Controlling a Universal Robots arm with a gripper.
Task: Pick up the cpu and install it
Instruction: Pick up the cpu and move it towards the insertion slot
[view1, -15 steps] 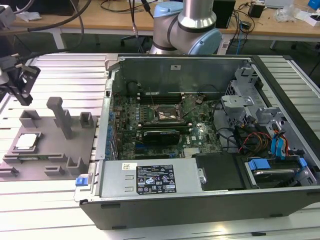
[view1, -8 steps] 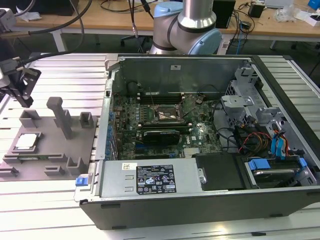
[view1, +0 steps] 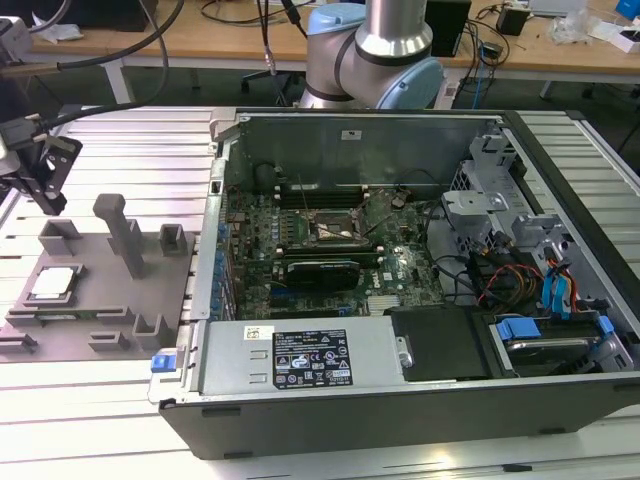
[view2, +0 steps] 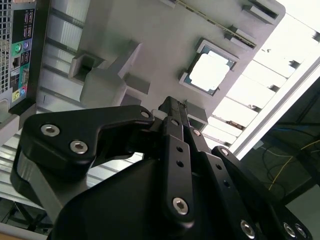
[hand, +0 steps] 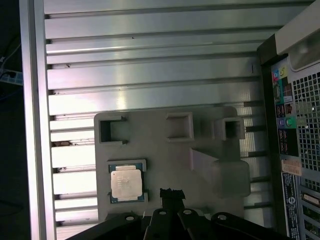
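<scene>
**Exterior view, read from its left to its right.** At the far left edge we see the gripper (view1: 50, 203) hanging tips-down above the slatted metal table (view1: 140, 150). It is poised over the rear part of a grey plastic holder (view1: 105, 292).

We read the gripper as clenched on nothing. In the first wrist view the gripper (hand: 171, 193) narrows to a single dark tip, and in the second wrist view the gripper (view2: 172, 106) shows its links drawn together.

The cpu (view1: 52, 284) lies flat in a square recess near the holder's left side, with its pale top up. It is below the gripper and apart from it. Both wrist views show the cpu (hand: 126, 182) (view2: 212, 71) seated in that recess, near the dark tip but not touching it.

A tall grey post (view1: 121, 235) stands upright on the holder, to the right of the cpu.

Further right, the open computer case (view1: 400, 405) rests on the table. On the board inside it sits a dark socket frame (view1: 335, 228).

Behind the case's rear wall rises the arm's silver-and-blue base joint (view1: 385, 50).
</scene>
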